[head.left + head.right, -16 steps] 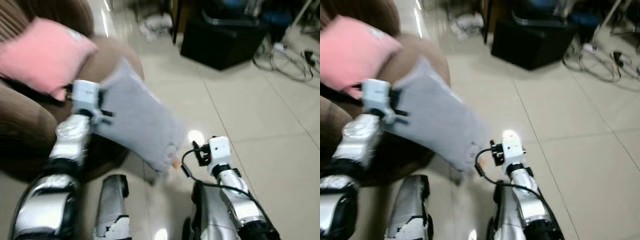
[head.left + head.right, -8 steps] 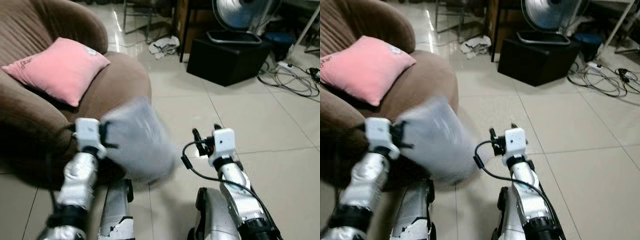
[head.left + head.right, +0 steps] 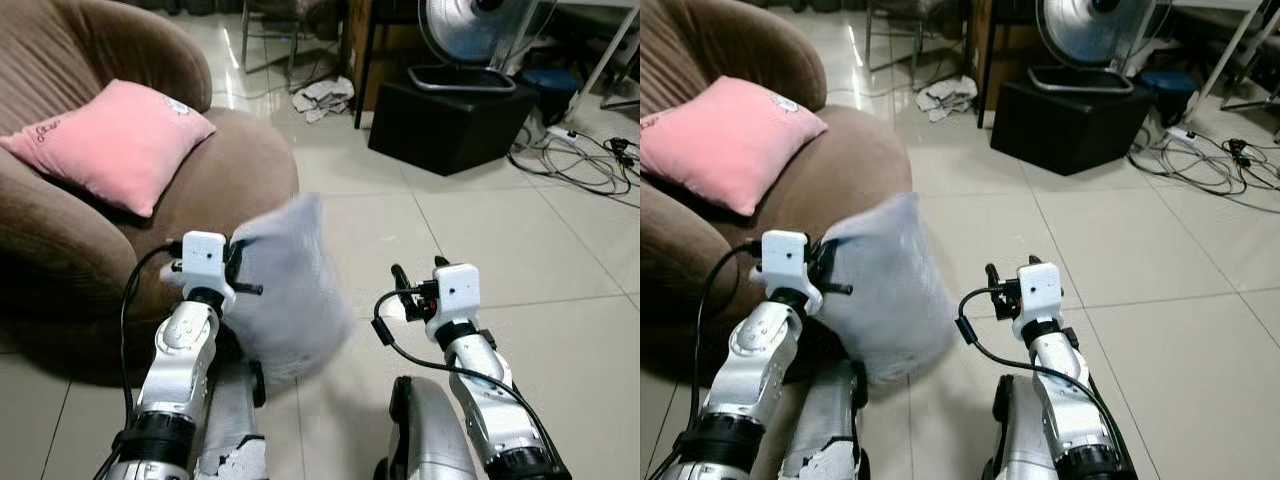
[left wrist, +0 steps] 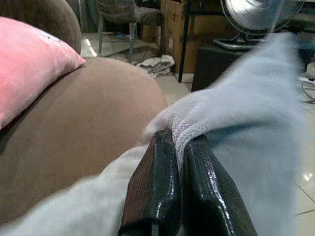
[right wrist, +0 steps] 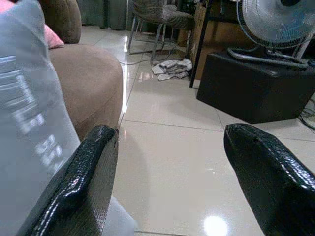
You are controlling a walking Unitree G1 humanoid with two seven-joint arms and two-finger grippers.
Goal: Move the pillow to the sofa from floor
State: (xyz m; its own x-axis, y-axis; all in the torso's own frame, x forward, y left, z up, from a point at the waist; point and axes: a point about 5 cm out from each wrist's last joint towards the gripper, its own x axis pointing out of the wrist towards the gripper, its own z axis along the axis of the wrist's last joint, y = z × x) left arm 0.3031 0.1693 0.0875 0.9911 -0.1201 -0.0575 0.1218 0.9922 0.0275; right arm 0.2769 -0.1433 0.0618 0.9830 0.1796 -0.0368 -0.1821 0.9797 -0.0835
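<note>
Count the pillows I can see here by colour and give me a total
Pink square fabric pillow, on the brown sofa: 1
Grey soft pillow, pinched in the left pincer: 1
Total: 2

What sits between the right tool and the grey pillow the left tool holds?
Nothing: in the left eye view, bare glossy beige floor tile shows between the open right tool and the soft grey fabric pillow, pinched by the left tool.

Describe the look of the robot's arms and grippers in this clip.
Both arms are silver metal with black joint rings. Each wrist carries a white boxy camera block with a looping black cable. The left gripper and right gripper have long, glossy black textured fingers.
</note>
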